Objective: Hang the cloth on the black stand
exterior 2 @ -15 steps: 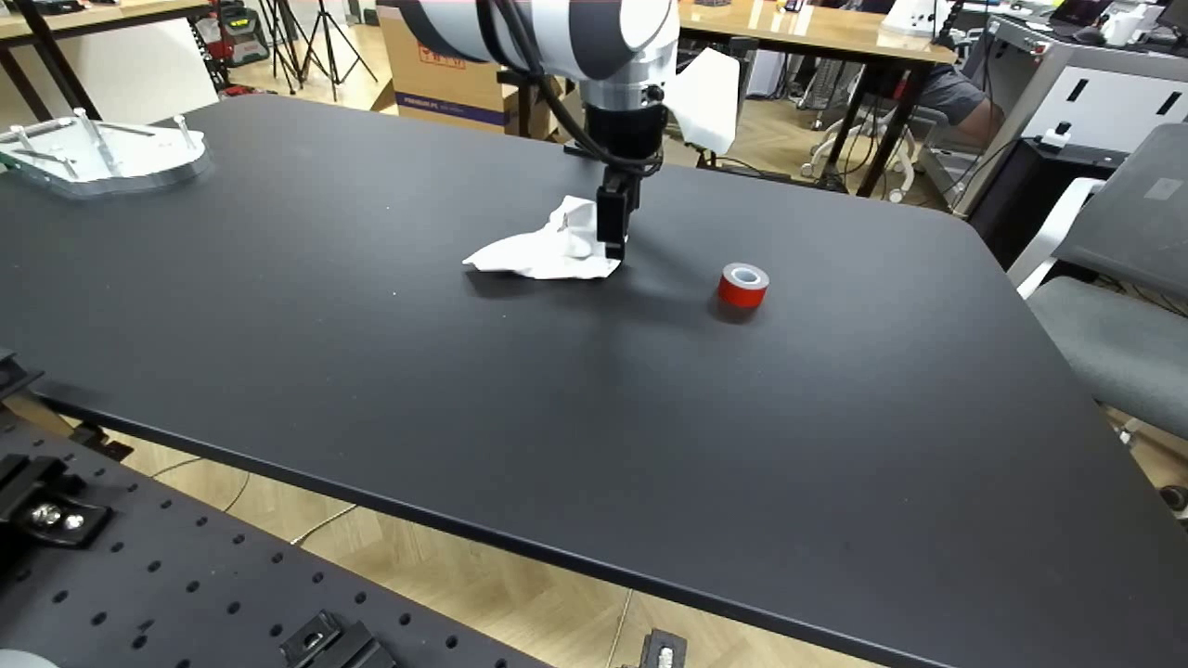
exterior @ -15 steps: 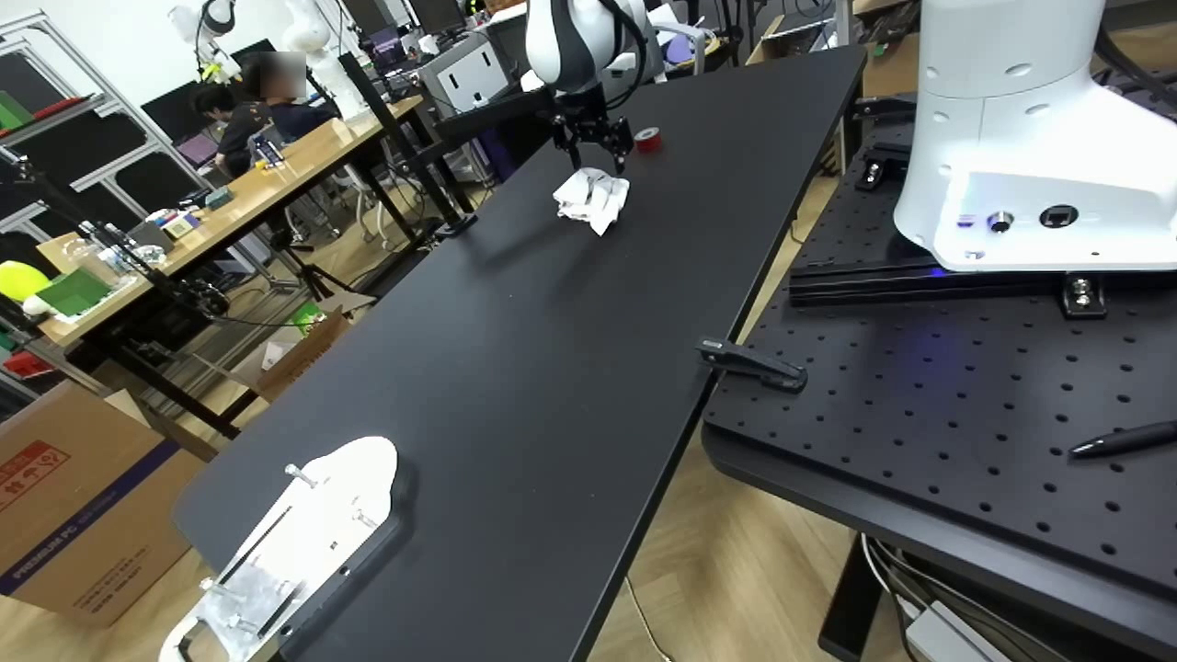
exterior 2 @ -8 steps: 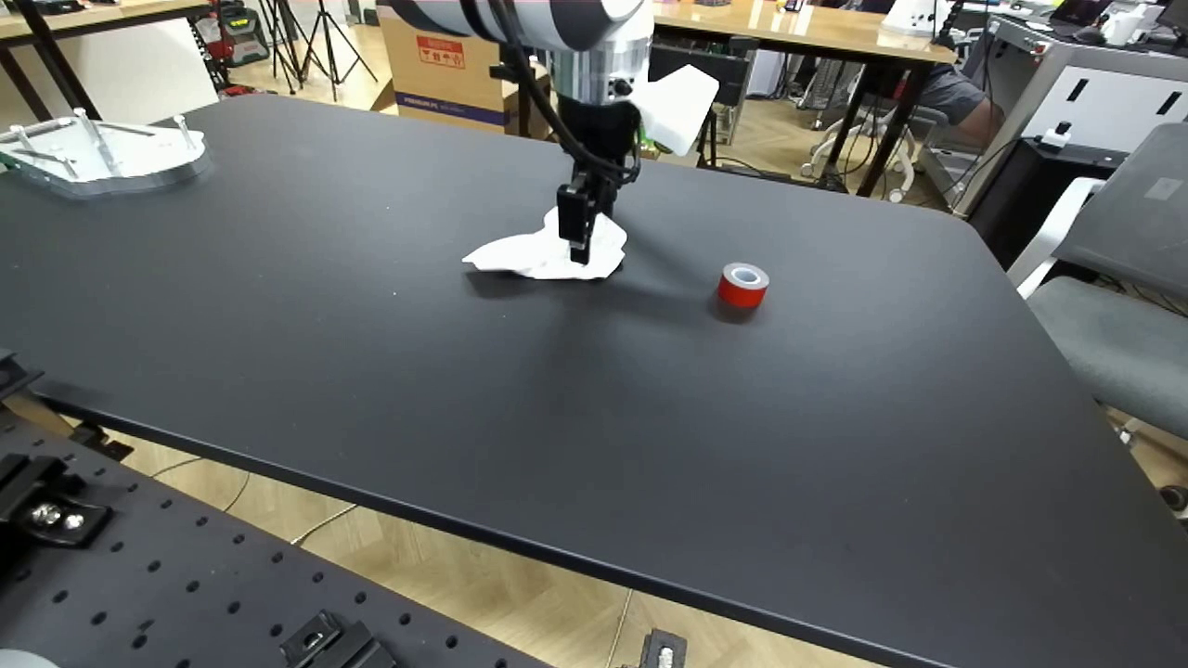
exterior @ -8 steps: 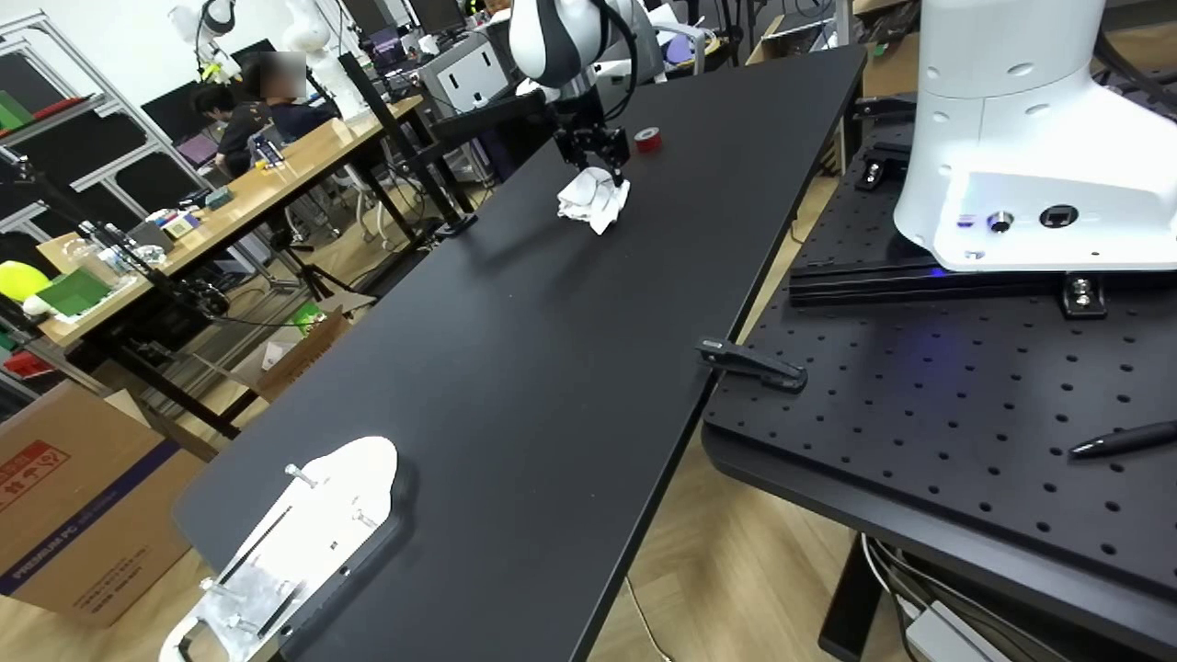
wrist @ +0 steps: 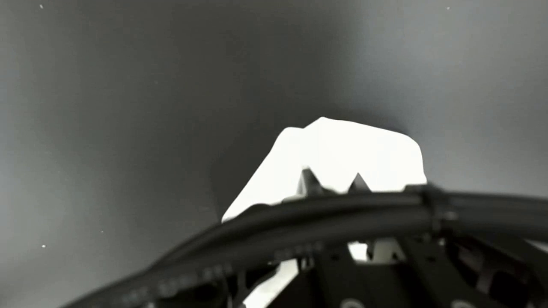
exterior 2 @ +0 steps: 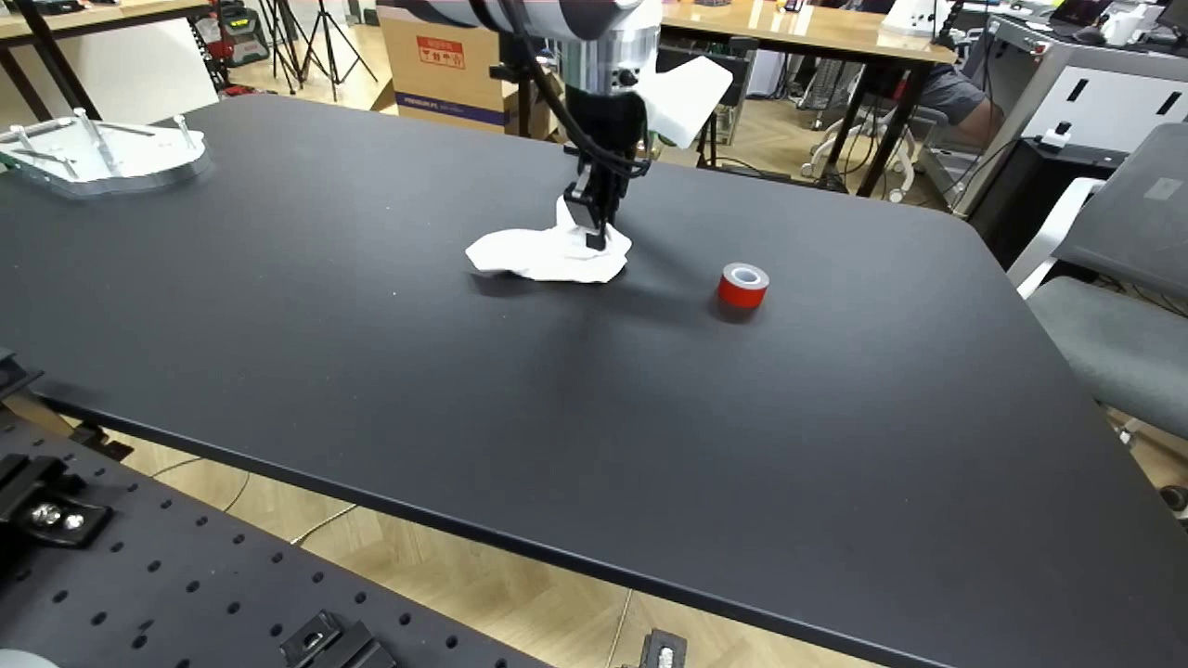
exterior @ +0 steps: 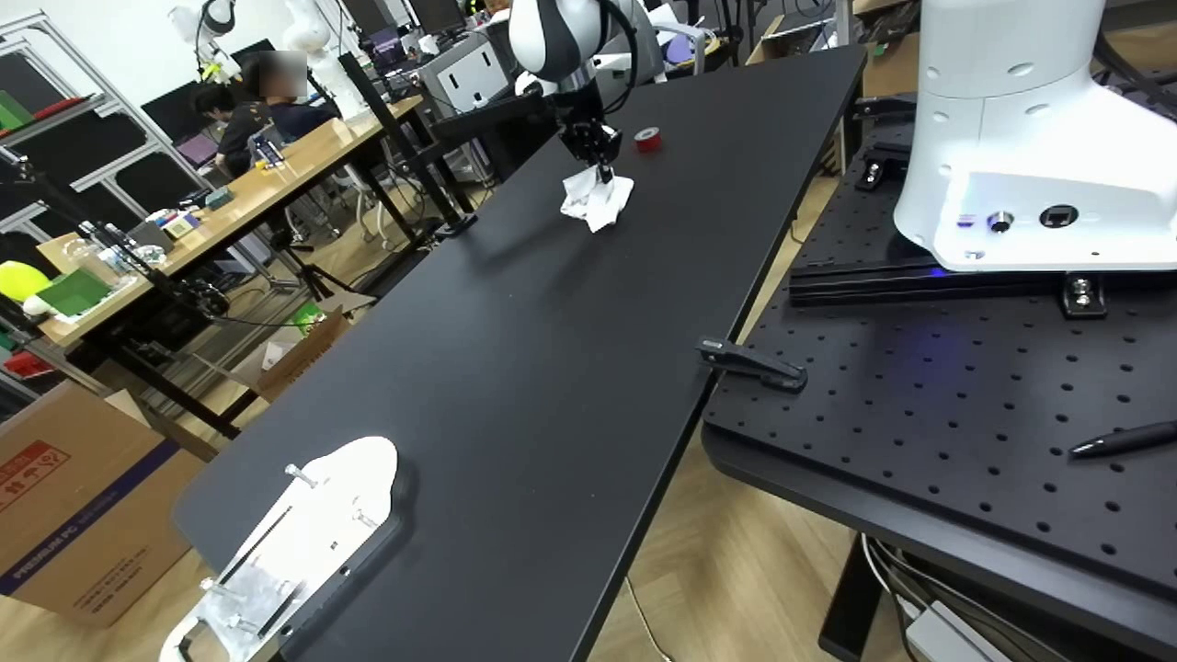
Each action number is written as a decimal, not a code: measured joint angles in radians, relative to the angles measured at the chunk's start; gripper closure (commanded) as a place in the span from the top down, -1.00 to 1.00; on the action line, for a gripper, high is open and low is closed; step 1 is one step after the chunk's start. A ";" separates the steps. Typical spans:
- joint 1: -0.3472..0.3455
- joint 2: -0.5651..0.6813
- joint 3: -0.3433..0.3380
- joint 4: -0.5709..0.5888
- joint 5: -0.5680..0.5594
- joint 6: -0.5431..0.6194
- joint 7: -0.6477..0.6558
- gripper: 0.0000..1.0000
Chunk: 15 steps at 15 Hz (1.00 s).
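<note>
A crumpled white cloth (exterior: pixel 598 206) lies on the black table in both exterior views, its left end spread out in an exterior view (exterior 2: pixel 524 255). My gripper (exterior: pixel 604 173) reaches down onto the cloth, tilted, with its fingers drawn close together. From another angle a dark fingertip (exterior 2: pixel 595 241) touches the cloth's raised middle. In the wrist view a thick cable covers the jaws, and the cloth (wrist: pixel 364 149) shows beyond it, overexposed. Whether fabric is pinched is hidden. The black stand (exterior: pixel 390 125) rises from the table's far edge, its crossbar (exterior: pixel 487 121) pointing toward the arm.
A roll of red tape (exterior 2: pixel 742 294) sits close to the cloth. At the table's far end lies a white board with pegs (exterior: pixel 336 501). A black stapler-like object (exterior: pixel 754 364) bridges the edge between table and perforated base plate (exterior: pixel 965 386).
The fingers, wide apart one second ago, have come together at the cloth. The gripper shifted and tilted. The cloth has moved slightly and its folds have changed shape.
</note>
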 measured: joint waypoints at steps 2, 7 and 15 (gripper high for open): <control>0.030 -0.011 -0.040 0.000 -0.027 0.025 0.078 -1.00; 0.344 -0.081 -0.358 0.001 -0.151 0.027 0.407 -0.98; 0.971 -0.137 -0.890 0.121 -0.298 -0.129 0.943 -0.98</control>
